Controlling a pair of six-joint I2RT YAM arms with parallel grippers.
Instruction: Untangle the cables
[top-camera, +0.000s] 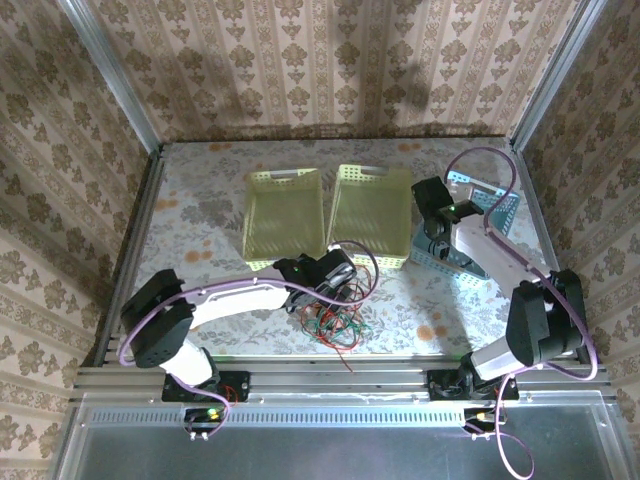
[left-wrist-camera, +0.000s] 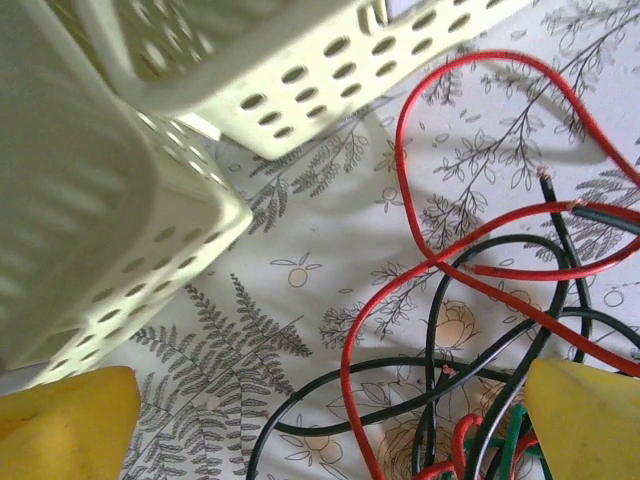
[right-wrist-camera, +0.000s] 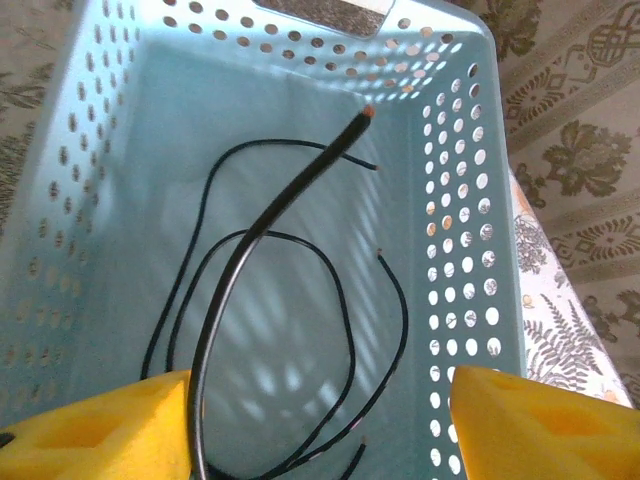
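Top external view: close to the desk's (top-camera: 200, 220) near edge, at centre, the cables (top-camera: 335, 318) lie in a loose knot of thin red, green and black strands, their loops crossing one another. The left claw (left-wrist-camera: 325, 430) hangs just above them, pads (left-wrist-camera: 60, 425) spread wide, gripping nothing. Beyond stand two pale yellow baskets (top-camera: 285, 215) side by side. Farther right, the right claw (right-wrist-camera: 320, 430) is over a blue basket (right-wrist-camera: 470, 250), jaws apart. Thin black cables curl on its floor, and one black strand (right-wrist-camera: 300, 180) rises past a pad, unpinched.
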